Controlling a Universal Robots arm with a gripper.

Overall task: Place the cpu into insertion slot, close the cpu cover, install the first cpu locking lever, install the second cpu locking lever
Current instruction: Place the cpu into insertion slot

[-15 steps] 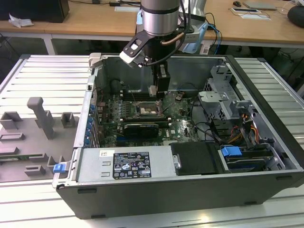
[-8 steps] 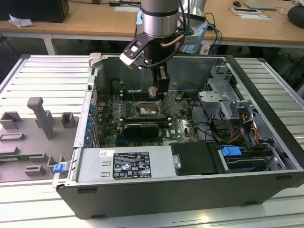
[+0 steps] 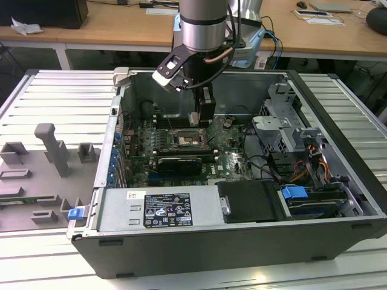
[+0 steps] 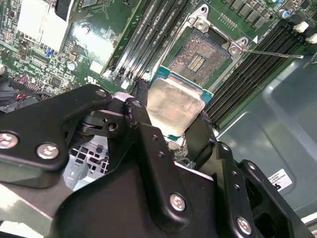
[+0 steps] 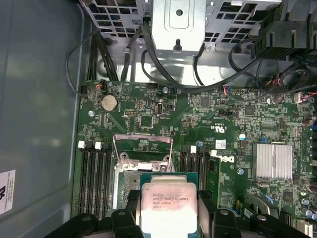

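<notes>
While the black two-finger gripper [image 3: 204,118] hangs inside the open dark grey computer case [image 3: 242,254] in the exterior view, it sits just above the square silver-rimmed insertion slot [image 3: 188,140]. In the second wrist view it's clamped on the small square cpu with the silvery-beige metal top [image 4: 173,101], held just short of the dark socket. In the first wrist view the thin silver cpu cover [image 5: 143,135] stands raised. Step one is in hand, chip not yet seated: seating calls for square alignment and a gentle, level descent.
</notes>
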